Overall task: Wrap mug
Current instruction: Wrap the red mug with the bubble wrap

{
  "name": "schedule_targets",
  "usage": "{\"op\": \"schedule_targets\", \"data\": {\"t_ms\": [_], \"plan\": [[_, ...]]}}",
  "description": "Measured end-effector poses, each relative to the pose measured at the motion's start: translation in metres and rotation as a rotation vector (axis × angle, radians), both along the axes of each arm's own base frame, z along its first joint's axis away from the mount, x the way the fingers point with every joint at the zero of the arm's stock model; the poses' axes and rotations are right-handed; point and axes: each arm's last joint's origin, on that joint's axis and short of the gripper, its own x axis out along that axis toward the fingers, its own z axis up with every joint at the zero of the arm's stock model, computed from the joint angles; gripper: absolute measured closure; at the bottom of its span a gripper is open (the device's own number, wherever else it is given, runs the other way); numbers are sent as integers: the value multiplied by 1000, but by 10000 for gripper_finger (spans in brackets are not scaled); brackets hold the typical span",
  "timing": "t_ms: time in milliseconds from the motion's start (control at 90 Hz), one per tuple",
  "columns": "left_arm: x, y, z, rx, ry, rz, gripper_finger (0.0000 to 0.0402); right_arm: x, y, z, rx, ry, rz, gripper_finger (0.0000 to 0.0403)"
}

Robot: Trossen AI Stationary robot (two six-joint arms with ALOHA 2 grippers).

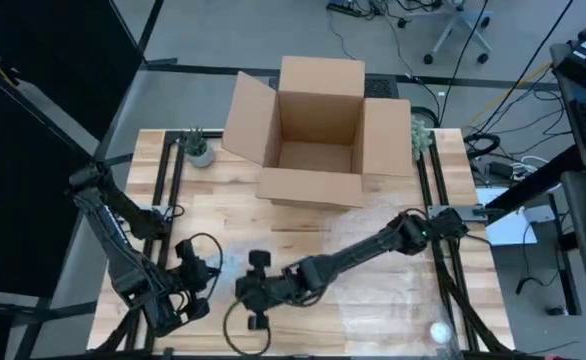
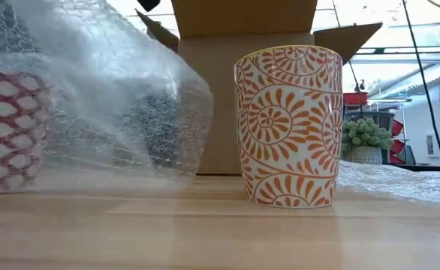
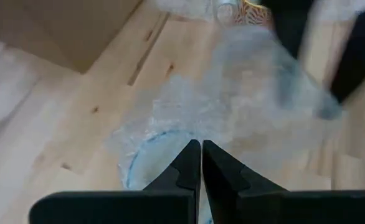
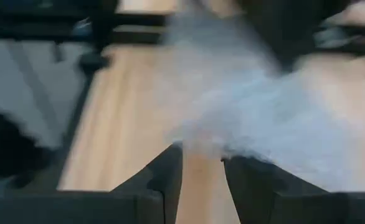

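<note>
The mug (image 2: 288,126), white with orange spiral patterning, stands upright on the wooden bench (image 1: 303,230), bare of any wrapping. In the low view it is just in front of the open cardboard box (image 2: 242,82), which the high view places at the far edge of the bench, midway along, flaps spread. A sheet of bubble wrap (image 2: 92,97) is bunched up beside the mug in the low view — apart from it, not around it; something with a red and white lattice pattern (image 2: 6,127) shows through the wrap, too blurred to name. More wrap lies flat on the bench on the mug's other side.

The left gripper (image 1: 195,272) sits near the bench's front-left corner; its wrist view shows the fingers (image 3: 189,163) pressed together with nothing between them, over crumpled bubble wrap with a round, blue-rimmed thing showing through. The right gripper (image 1: 256,290) reaches across to the front edge near the middle — its fingers (image 4: 170,171) stand parted, with an edge of bubble wrap at their tips; whether they grip it cannot be told.

Two small potted plants (image 1: 198,147) stand at the far corners
</note>
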Motion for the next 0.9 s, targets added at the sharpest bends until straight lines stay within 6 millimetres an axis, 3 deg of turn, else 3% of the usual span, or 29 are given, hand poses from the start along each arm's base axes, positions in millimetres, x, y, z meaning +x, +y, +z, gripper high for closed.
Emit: {"op": "schedule_targets", "data": {"t_ms": [211, 633, 900], "plan": [[0, -1, 0, -24, 19, -6, 400, 22, -24, 10, -97, -178, 1, 300], [-4, -2, -3, -101, 179, -54, 397, 49, -69, -40, -68, -83, 8, 300], [-4, -1, -5, -181, 294, -42, 318, 54, -85, -57, -70, -32, -2, 300]]}}
